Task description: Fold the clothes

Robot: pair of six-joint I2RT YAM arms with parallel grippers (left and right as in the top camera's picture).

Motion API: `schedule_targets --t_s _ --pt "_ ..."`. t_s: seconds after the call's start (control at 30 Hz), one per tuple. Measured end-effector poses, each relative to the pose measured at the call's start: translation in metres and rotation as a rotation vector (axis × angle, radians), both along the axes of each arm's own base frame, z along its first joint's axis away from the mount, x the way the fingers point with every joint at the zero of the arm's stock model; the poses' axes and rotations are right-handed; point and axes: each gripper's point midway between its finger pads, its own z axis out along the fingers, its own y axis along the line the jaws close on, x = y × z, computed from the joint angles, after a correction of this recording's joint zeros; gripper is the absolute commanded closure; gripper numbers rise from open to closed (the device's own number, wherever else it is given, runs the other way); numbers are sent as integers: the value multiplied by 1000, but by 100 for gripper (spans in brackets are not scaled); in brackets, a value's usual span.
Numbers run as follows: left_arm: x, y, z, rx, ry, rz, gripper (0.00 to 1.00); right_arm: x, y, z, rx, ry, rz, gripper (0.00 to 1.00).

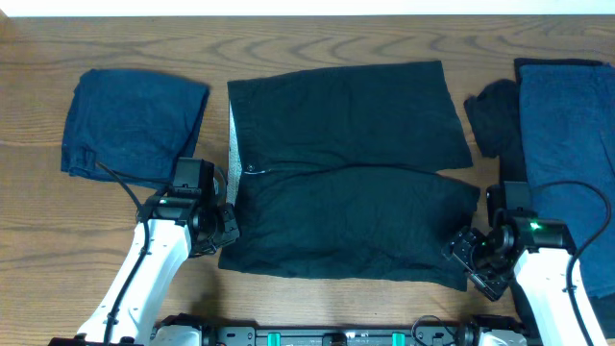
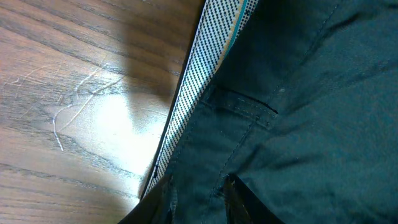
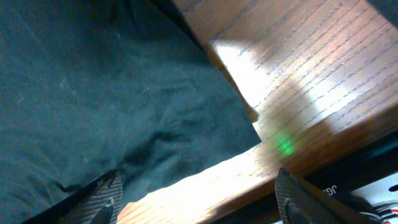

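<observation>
Three clusters of clothes on the worktop (image 1: 58,221). The black garment (image 1: 346,183) is dead centre, spread flat, with a crease running left to right across its middle. The folded navy garment (image 1: 130,125) sits at the far left, apart from the black one. The right-edge pile has a second navy piece (image 1: 567,125) with a dark bundle (image 1: 495,115) tucked against its left side.

Left gripper (image 1: 223,226) is at the black garment's left edge, near corner. The wrist cam shows its jaws part open, over the fabric just beside the pale dotted band (image 2: 193,106) that lines that edge. Stitched seams are visible above the fingertips (image 2: 236,193).

Right gripper (image 1: 476,259) is at the garment's near right corner. Its jaws are spread wide and grasp nothing. In the right wrist view one finger sits over the cloth and the other is off past the worktop's near edge, with the garment corner and bare wood between them. A green light spot (image 3: 285,147) falls on the wood next to that corner.

Both arms come in from the near side, and the garment lies between them.
</observation>
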Motion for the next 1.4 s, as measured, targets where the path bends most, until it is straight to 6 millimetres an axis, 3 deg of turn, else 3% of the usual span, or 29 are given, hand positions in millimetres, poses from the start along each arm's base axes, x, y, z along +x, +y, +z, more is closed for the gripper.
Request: schedule_targets --t_s 0.17,0.8,1.13,1.4 --pt "0 0 0 0 0 0 72 -2 0 -3 0 5 -8 27" --pt "0 0 0 0 0 0 72 -15 0 -44 -3 9 -24 30" --pt "0 0 0 0 0 0 71 -5 -3 -51 -22 -32 -133 33" --pt "0 0 0 0 0 0 71 -1 -9 -56 -52 -61 -182 54"
